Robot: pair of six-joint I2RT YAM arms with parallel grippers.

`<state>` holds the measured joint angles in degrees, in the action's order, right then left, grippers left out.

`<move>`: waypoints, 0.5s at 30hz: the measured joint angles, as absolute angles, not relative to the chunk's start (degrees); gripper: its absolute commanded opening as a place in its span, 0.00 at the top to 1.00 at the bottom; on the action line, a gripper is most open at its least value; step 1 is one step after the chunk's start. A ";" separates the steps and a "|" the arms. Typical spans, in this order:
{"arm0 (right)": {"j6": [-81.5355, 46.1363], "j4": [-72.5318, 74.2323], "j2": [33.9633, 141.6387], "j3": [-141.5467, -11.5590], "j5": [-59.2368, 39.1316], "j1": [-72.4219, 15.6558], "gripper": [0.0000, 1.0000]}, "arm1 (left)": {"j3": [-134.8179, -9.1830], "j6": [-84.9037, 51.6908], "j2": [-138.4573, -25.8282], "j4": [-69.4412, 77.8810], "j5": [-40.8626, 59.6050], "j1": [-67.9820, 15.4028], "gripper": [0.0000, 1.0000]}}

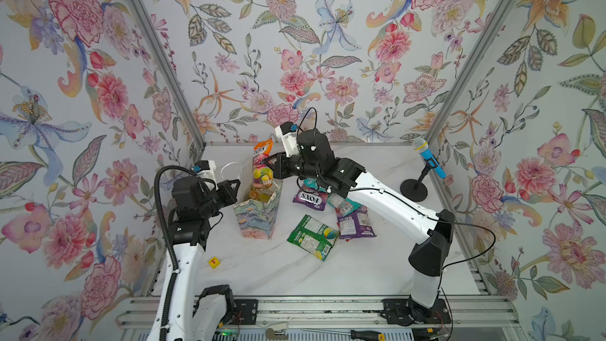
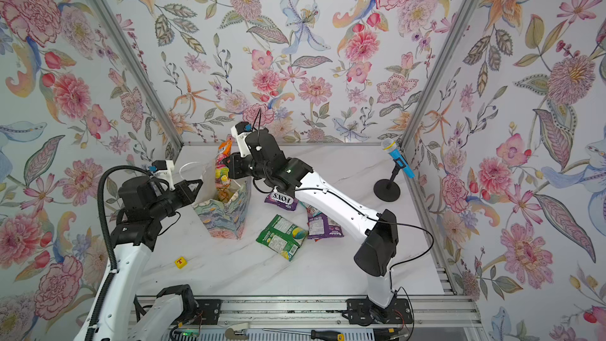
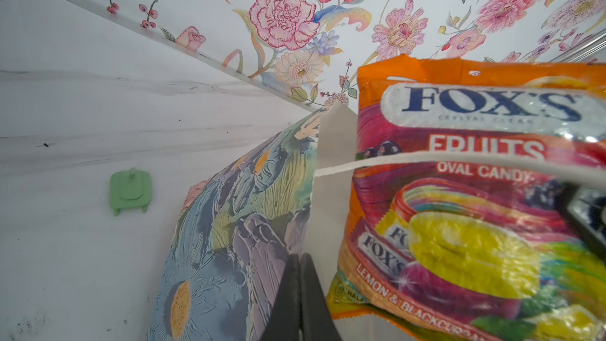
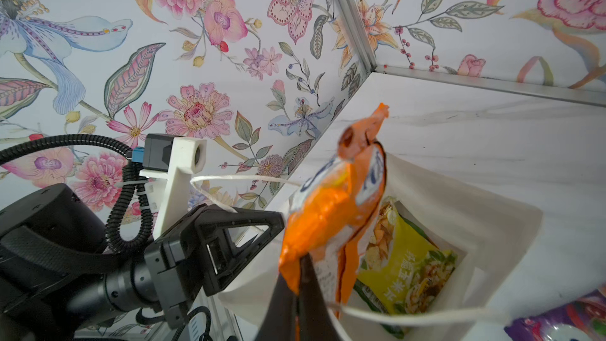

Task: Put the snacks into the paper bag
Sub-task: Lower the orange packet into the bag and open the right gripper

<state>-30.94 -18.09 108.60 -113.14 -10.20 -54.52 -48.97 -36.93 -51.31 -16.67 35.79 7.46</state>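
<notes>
Our right hand [image 4: 301,273] pinches the orange FOX'S packet [image 4: 328,218] while our left hand [image 3: 299,267] clamps the paper bag [image 3: 236,218] rim, so the cord handle [image 3: 334,169] could snag the packet.

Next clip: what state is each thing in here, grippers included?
Left gripper: shut on the rim of the flowered paper bag.
Right gripper: shut on the orange FOX'S packet.
Flowered paper bag: upright, open.
Orange FOX'S packet: upright, lower end in the bag's mouth.
Yellow-green packet: inside the bag.
Green packet: lying on the table.
Purple FOX'S packet: lying on the table.
Blue microphone: upright on its stand.
</notes>
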 measured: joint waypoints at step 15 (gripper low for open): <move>-32.18 -16.78 110.69 -113.16 -11.16 -54.50 0.73 | -48.88 -36.91 -51.31 -16.64 35.79 7.46 0.99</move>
